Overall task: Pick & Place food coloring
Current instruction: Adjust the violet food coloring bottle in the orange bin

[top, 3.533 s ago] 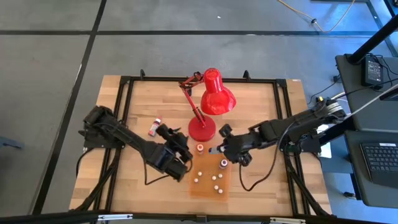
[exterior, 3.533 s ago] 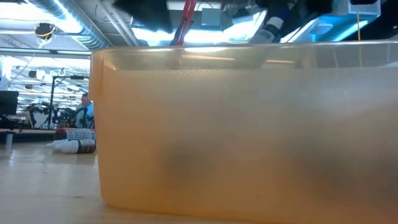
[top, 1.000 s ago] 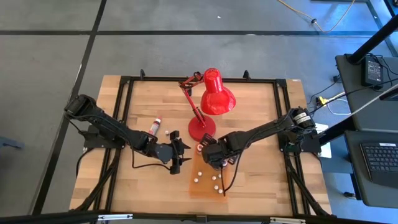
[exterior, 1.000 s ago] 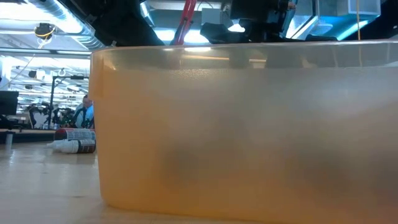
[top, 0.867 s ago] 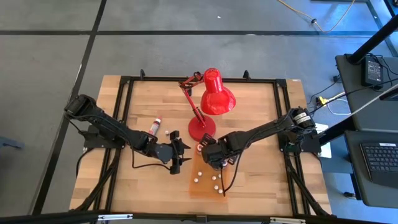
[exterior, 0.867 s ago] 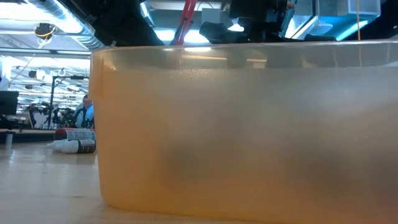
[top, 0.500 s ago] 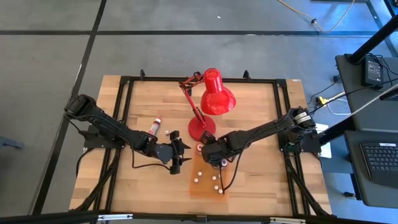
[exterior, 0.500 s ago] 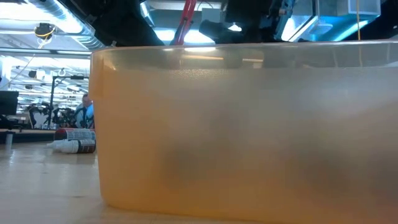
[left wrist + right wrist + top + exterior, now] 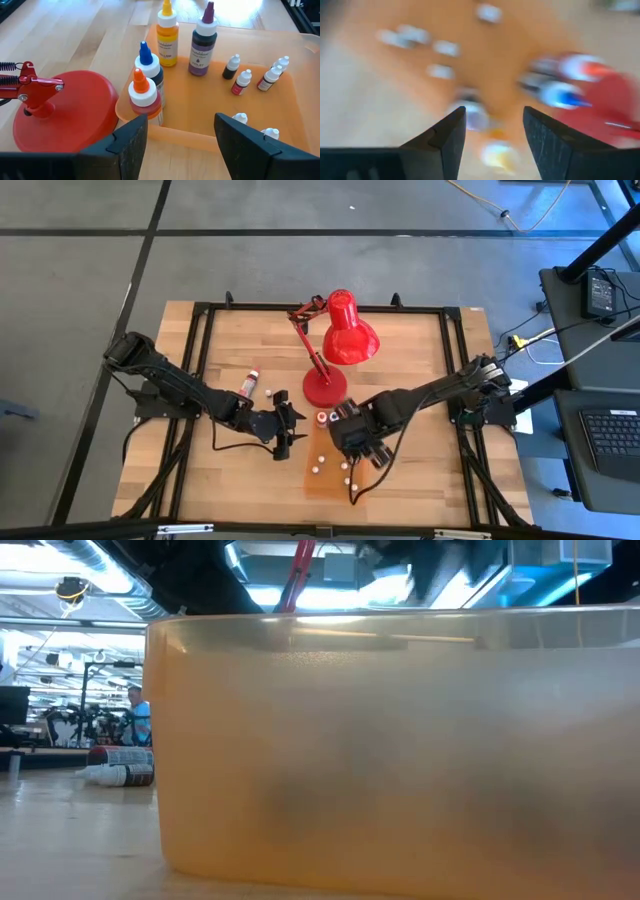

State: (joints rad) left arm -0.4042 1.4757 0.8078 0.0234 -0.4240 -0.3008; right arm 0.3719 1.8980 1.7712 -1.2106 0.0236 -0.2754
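Note:
The translucent orange tray (image 9: 318,483) lies near the table's front edge. In the left wrist view it (image 9: 200,107) holds a yellow-capped bottle (image 9: 166,35), a purple bottle (image 9: 202,42) and several tiny white-capped food coloring bottles (image 9: 243,82), all upright. A blue-capped bottle (image 9: 147,65) and an orange-capped one (image 9: 144,97) stand at the tray's edge beside the red lamp's base (image 9: 65,110). My left gripper (image 9: 285,438) (image 9: 180,145) is open, left of the tray. My right gripper (image 9: 362,448) (image 9: 495,140) is open above the tray, with nothing between its fingers.
The red desk lamp (image 9: 338,340) stands behind the tray. A larger bottle (image 9: 248,383) (image 9: 120,768) lies on its side at the table's left. The tray's wall (image 9: 400,740) fills the low view. A person shows far off in the room.
My right gripper has moved away from the bottles by the lamp base, rolled about its own axis, and shifted toward the table's near edge over the tray. Its picture is blurred with motion. The left arm has lowered its gripper and shifted it a little.

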